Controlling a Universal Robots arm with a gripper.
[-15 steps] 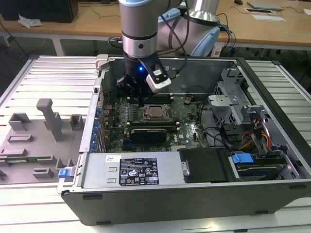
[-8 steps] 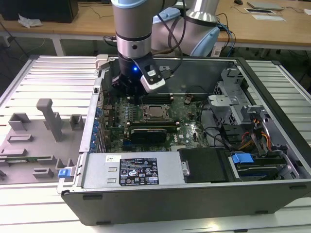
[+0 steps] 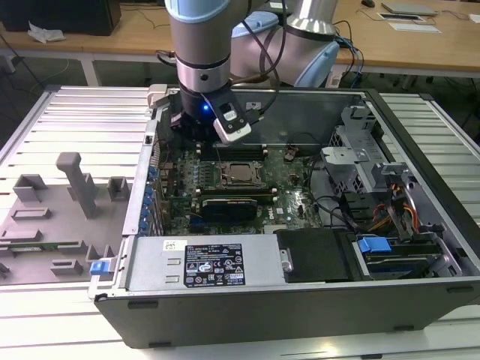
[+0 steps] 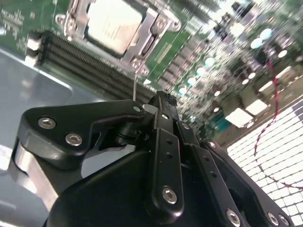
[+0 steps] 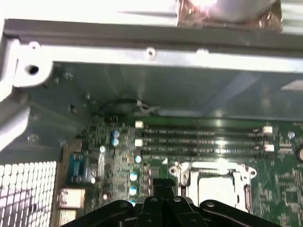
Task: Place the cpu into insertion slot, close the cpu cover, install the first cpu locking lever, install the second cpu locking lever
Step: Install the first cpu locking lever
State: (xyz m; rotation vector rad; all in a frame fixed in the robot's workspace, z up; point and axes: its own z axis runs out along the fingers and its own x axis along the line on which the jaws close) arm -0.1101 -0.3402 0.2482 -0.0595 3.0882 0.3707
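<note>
Work sits inside an open computer case lying on its side, with the arm reaching down over the far end of the green circuit board. The socket lies near the middle of that board. In the second wrist view the metal cover looks folded flat over it, and the pale square chip shows through its window, seated in the socket.

The gripper hangs just beside the socket's corner. Its fingers are pressed together at the tips, and I can make out nothing pinched between them. A thin bright rod, which I take for a locking lever, stands up from near that corner, close against the fingertips. Whether they touch it I cannot tell.

So placing and covering look done, and the step in hand is most likely the first lever. That step calls for a squarely placed tip on a very thin rod, and a steady push that carries it under its catch without slipping onto the board.
</note>
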